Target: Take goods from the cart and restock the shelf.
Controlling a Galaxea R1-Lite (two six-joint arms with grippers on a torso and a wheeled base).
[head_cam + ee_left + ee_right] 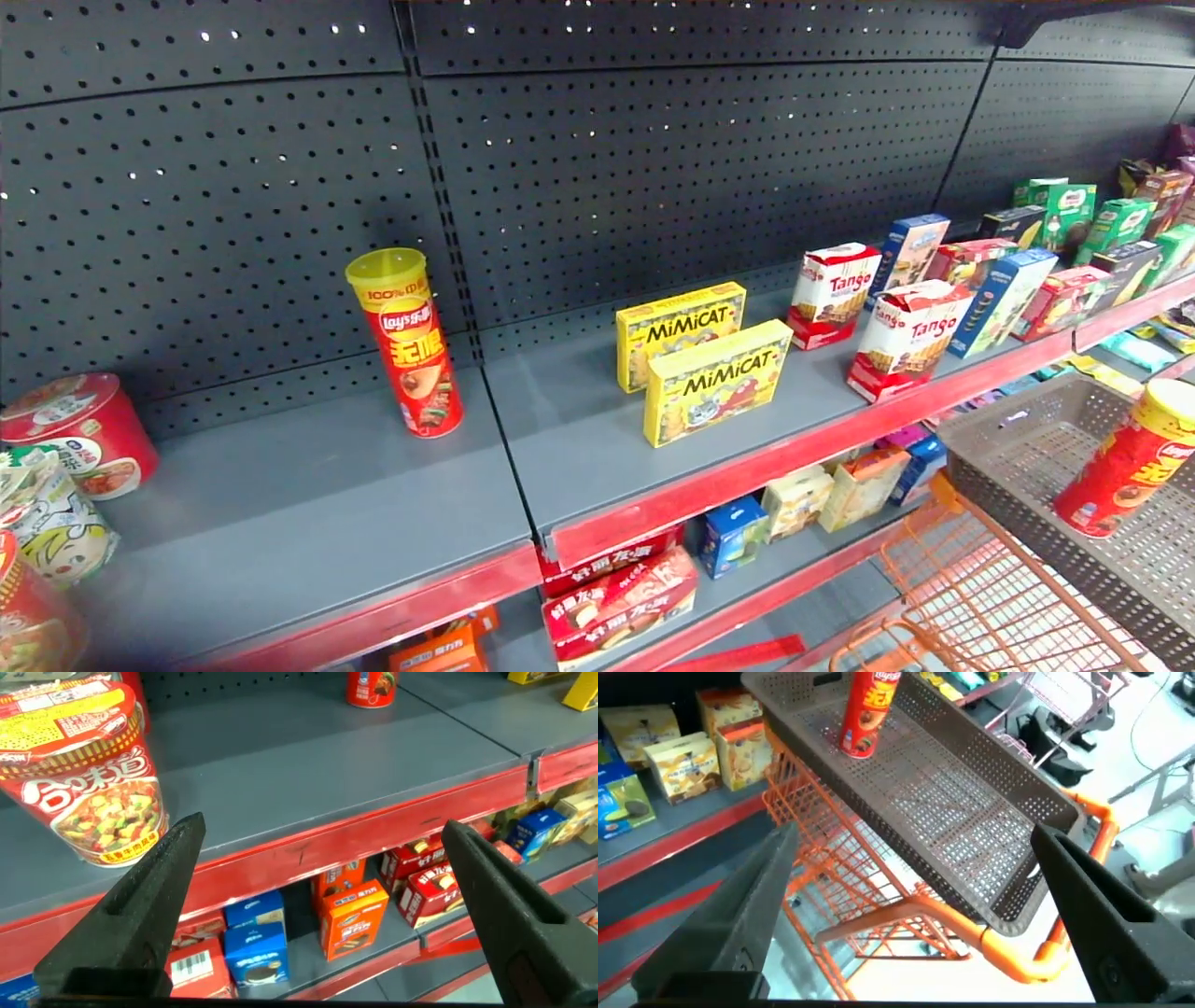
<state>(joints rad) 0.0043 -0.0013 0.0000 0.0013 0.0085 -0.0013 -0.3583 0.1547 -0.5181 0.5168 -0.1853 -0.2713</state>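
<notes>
The right gripper (910, 919), fingers spread wide and empty, hangs over the orange wire cart (878, 910). Beyond its fingertips, the red-and-yellow cylindrical chip can (868, 714) stands in the grey perforated plastic tray (971, 812). It is probably light, stiff, smooth-walled and crushable, so grip it mid-body, gently. The left gripper (318, 915) is likewise spread and empty.

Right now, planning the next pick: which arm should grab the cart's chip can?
Right. Its open end effector hangs near the basket holding the chip can; the left end effector faces the shelf.
</notes>
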